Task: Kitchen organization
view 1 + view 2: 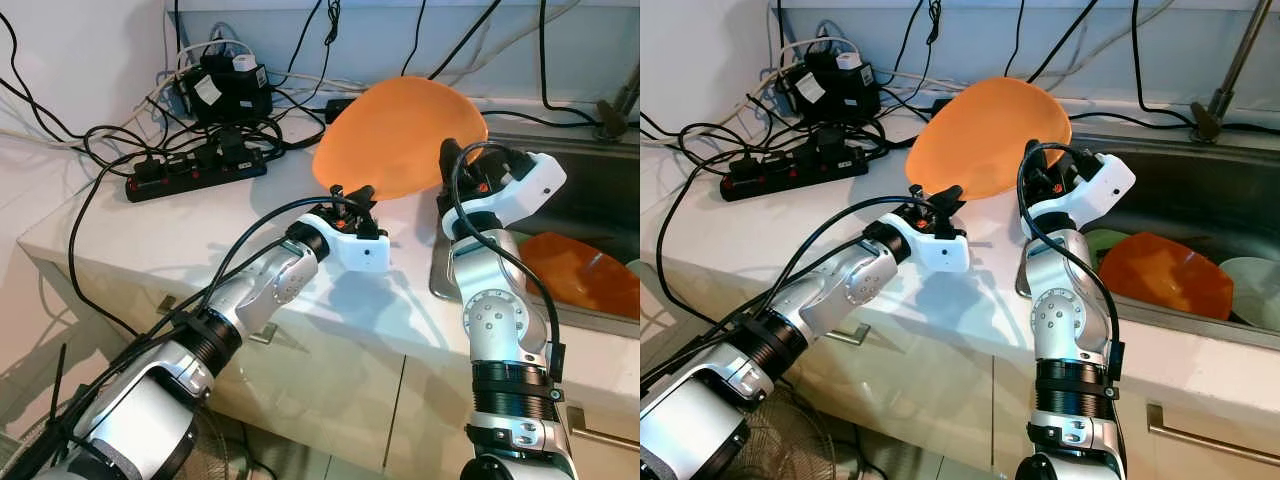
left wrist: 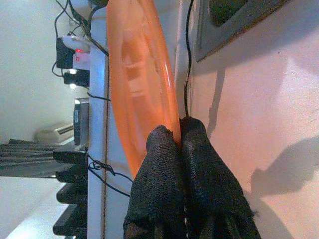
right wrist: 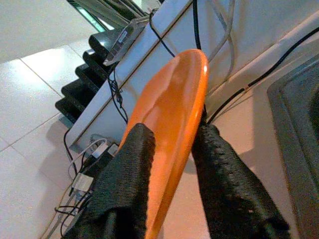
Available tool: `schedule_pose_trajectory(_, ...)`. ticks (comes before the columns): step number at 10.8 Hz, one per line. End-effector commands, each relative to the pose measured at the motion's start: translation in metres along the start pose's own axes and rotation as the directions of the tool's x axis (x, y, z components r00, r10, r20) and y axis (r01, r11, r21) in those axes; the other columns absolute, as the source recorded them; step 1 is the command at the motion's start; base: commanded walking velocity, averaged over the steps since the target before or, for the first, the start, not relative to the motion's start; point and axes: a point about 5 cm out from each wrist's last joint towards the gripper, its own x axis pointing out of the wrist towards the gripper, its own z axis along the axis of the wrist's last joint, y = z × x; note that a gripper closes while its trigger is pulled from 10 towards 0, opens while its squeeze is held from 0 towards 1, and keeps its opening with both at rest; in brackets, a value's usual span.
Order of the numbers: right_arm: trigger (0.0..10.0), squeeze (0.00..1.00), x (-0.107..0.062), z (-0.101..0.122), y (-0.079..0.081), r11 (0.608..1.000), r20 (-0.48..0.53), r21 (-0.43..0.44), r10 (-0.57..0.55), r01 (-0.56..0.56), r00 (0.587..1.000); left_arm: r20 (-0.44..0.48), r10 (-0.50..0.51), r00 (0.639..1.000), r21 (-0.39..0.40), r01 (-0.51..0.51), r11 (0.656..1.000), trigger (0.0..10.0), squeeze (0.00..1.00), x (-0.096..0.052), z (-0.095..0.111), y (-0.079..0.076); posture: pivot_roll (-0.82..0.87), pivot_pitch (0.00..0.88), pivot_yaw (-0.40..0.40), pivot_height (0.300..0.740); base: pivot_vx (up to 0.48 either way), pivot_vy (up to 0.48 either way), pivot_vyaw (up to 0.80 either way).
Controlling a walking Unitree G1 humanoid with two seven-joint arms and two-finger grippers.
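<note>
The left gripper (image 2: pixel 178 137) is pinching the near rim of the orange plate (image 1: pixel 400 135), fingers pressed tight. At two o'clock, the right gripper (image 3: pixel 172 149) is straddling the raised plate's edge, fingers spread. Beyond, at ten o'clock, tangled cables are half-hiding the power strip (image 1: pixel 195 172).

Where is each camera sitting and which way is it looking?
Head eyes: look down at the counter and sink; both silver arms show, holding the orange plate.
Left wrist: looks along the left gripper, shut on the plate's rim.
Right wrist: looks along the right gripper, straddling the plate's edge.
Every view has the plate.
</note>
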Motion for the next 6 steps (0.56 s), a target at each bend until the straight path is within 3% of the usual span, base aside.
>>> schedule_pose_trajectory(1,0.0,0.0,0.0003,-0.0004,0.012,0.998,-0.005,0.021,0.053,-0.053,0.999,0.011,0.027,1.0,0.018,-0.027,0.999,10.0,0.0,-0.0001,0.0011,0.0058,0.05,0.017,0.118,0.728,0.0,0.0,0.0)
schedule_pose_trajectory(6,0.0,0.0,-0.0007,-0.0012,0.0129,0.997,-0.012,0.037,0.063,-0.062,0.998,0.026,0.031,0.999,0.027,-0.032,0.999,10.0,0.0,0.0012,0.0038,0.0063,0.05,0.011,0.123,0.728,0.0,0.0,0.0)
